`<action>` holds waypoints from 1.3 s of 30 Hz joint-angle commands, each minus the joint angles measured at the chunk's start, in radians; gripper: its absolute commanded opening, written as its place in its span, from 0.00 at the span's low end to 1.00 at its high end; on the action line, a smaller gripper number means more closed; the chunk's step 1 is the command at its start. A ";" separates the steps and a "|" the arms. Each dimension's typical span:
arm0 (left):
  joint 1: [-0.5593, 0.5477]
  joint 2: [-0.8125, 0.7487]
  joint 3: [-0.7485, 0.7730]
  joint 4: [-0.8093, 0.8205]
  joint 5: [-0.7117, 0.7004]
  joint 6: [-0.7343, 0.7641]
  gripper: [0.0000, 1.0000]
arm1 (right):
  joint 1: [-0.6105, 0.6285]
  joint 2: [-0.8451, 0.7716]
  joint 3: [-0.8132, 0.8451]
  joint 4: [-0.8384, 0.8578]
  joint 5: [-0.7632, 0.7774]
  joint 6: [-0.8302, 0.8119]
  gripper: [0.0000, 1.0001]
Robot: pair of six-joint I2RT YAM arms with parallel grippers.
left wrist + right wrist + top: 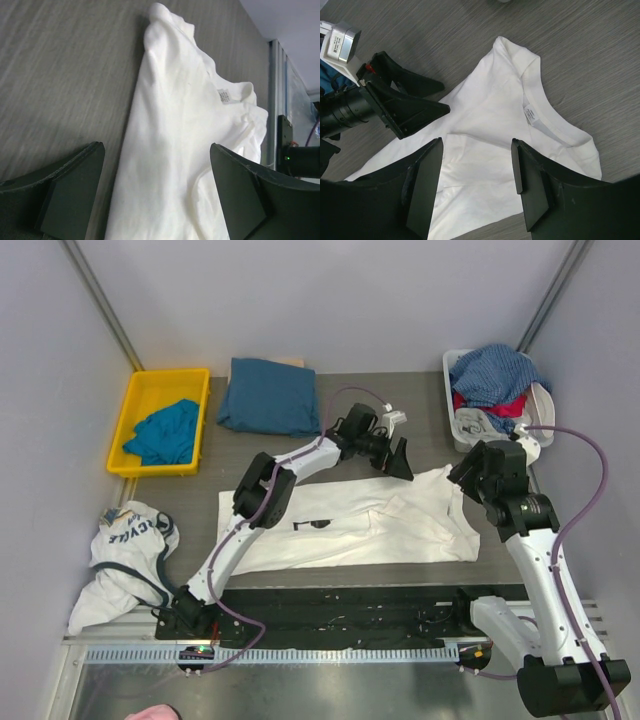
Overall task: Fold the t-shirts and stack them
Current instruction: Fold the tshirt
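Grey desk [200, 500] carries the white t-shirt [340, 530] spread flat, its long axis running left to right, with the folded blue t-shirt [268, 395] behind it. Left hand [398, 453], fingers apart and empty, hangs over the shirt's far edge. Right hand [476, 185], also apart and empty, hovers nearer the collar end.

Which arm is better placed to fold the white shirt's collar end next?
Probably right. The right claw hangs open right above the collar end of the white shirt; the left claw, also open, sits at its far edge.
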 commanded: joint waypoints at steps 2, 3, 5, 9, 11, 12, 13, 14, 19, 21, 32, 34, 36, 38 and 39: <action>-0.048 0.031 -0.037 -0.026 0.086 -0.009 0.91 | -0.001 -0.017 0.037 -0.010 0.016 0.002 0.65; -0.056 0.027 -0.041 -0.025 0.086 -0.006 0.91 | -0.001 -0.017 0.035 -0.010 0.016 0.002 0.65; -0.060 0.029 -0.056 -0.025 0.087 0.001 0.89 | -0.001 -0.020 0.037 -0.014 0.018 0.000 0.65; -0.066 0.035 -0.056 -0.028 0.083 0.003 0.83 | -0.003 -0.021 0.034 -0.014 0.019 -0.001 0.65; -0.066 0.050 -0.044 -0.028 0.080 -0.009 0.67 | -0.001 -0.023 0.032 -0.018 0.018 -0.004 0.64; -0.068 0.057 -0.027 -0.034 0.086 -0.014 0.61 | -0.001 -0.027 0.030 -0.019 0.021 -0.004 0.65; -0.068 0.069 -0.015 -0.039 0.084 -0.017 0.48 | -0.001 -0.031 0.029 -0.021 0.019 -0.004 0.64; -0.066 0.075 -0.005 -0.043 0.086 -0.025 0.42 | -0.001 -0.032 0.027 -0.021 0.021 -0.006 0.65; -0.068 0.099 0.042 -0.052 0.074 -0.043 0.00 | -0.001 -0.037 0.017 -0.024 0.026 -0.004 0.65; -0.063 0.110 0.062 -0.053 0.063 -0.064 0.00 | -0.001 -0.038 0.014 -0.022 0.026 -0.004 0.65; 0.130 0.136 0.097 0.357 -0.213 -0.526 0.00 | 0.000 -0.043 -0.026 -0.024 0.012 0.017 0.65; 0.160 0.150 0.113 0.406 -0.274 -0.598 0.00 | 0.000 -0.044 -0.034 -0.024 0.012 0.019 0.65; 0.194 0.164 0.149 0.458 -0.372 -0.680 0.00 | -0.001 -0.047 -0.039 -0.027 0.015 0.022 0.64; 0.217 0.193 0.188 0.458 -0.435 -0.727 0.00 | -0.001 -0.050 -0.042 -0.025 0.015 0.022 0.64; 0.223 0.201 0.218 0.461 -0.496 -0.743 0.00 | -0.001 -0.054 -0.043 -0.027 0.016 0.022 0.64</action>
